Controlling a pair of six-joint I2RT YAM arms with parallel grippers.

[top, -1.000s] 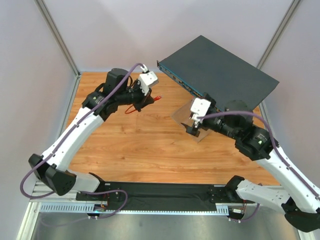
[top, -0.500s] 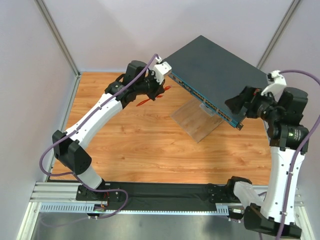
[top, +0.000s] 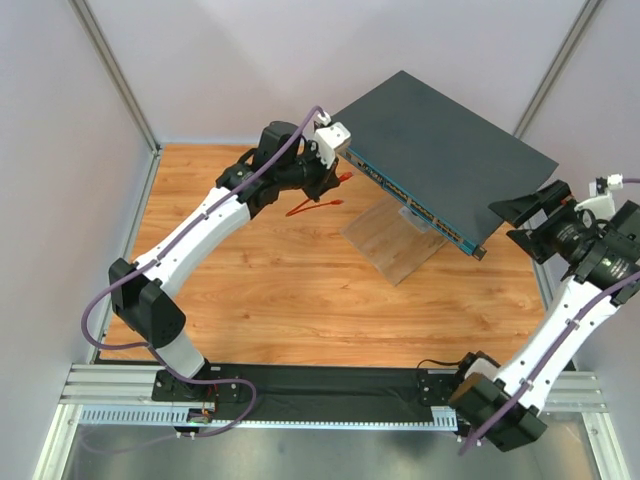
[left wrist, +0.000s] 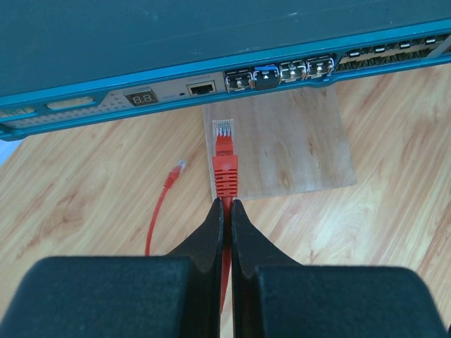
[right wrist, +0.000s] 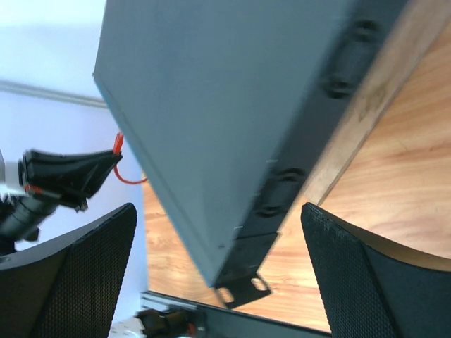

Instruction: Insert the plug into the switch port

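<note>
Left gripper (left wrist: 225, 204) pinches the thin red cable (left wrist: 156, 215), its small red plug (left wrist: 225, 158) just short of the square port (left wrist: 202, 88) in the blue-grey box (left wrist: 211, 35). Right gripper (right wrist: 218, 211) gapes wide over the wooden table (top: 300, 290).

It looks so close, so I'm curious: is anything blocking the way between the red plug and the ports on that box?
Nothing visible. The plug, held by the left fingers, faces the ports across an open gap; only a wooden board lies below.
</note>
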